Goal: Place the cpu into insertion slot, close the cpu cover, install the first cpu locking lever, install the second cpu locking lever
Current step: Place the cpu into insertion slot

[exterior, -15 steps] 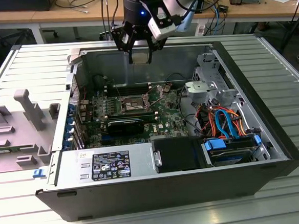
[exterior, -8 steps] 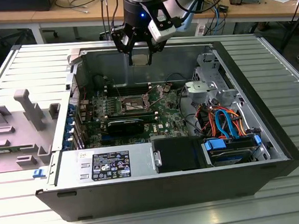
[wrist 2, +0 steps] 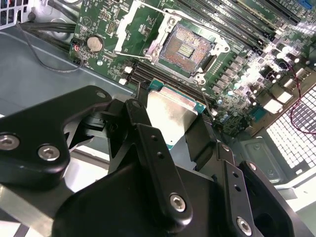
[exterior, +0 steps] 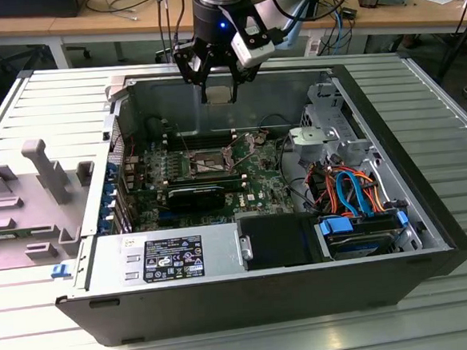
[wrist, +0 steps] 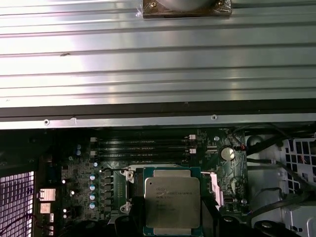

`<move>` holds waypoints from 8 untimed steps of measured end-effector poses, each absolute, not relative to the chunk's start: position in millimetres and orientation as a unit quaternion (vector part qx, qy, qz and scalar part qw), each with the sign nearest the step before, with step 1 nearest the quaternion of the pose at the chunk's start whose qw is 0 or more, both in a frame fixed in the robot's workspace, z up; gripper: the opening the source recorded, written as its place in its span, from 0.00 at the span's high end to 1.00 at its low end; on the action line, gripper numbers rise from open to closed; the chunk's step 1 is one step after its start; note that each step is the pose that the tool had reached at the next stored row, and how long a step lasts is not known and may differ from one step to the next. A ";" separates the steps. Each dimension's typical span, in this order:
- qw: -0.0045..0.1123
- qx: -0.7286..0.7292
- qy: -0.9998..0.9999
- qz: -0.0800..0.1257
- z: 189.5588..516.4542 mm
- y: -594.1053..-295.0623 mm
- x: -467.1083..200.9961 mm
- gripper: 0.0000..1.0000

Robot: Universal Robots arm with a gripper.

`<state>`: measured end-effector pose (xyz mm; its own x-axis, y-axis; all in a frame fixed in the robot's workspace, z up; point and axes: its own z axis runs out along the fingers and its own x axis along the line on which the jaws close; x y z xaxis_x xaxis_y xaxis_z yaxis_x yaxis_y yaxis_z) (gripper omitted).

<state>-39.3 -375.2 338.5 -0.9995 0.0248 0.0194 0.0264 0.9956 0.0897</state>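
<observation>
Two fingers [wrist 2: 143,131] clamped on cpu [wrist 2: 173,116] | cpu between them | insertion slot [wrist 2: 185,49] uncovered, apart

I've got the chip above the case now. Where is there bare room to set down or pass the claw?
The insertion slot lies open and bare, between the memory slots and the black card. The ribbed table at the near side of the case is bare too. Crowded: the cabled drive corner at the exterior view's right. The claw holds the cpu.

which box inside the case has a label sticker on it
The silver power supply at the exterior view's left; the black box beside it is plain, the drive bay shows blue tabs.
</observation>
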 end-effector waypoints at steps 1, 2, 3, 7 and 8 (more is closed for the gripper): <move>0.009 -0.013 -0.999 -0.045 338.3 -375.3 -39.2 0.45; 0.009 -0.013 -0.999 -0.045 338.0 -375.4 -39.3 0.45; 0.009 -0.013 -0.999 -0.045 337.9 -375.5 -39.3 0.45; 0.009 -0.013 -0.999 -0.045 336.8 -376.0 -39.3 0.45; 0.009 -0.013 -0.999 -0.045 336.6 -376.1 -39.4 0.45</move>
<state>-39.4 -376.1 336.6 -0.9995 0.0248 0.0192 0.0264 0.9956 0.0898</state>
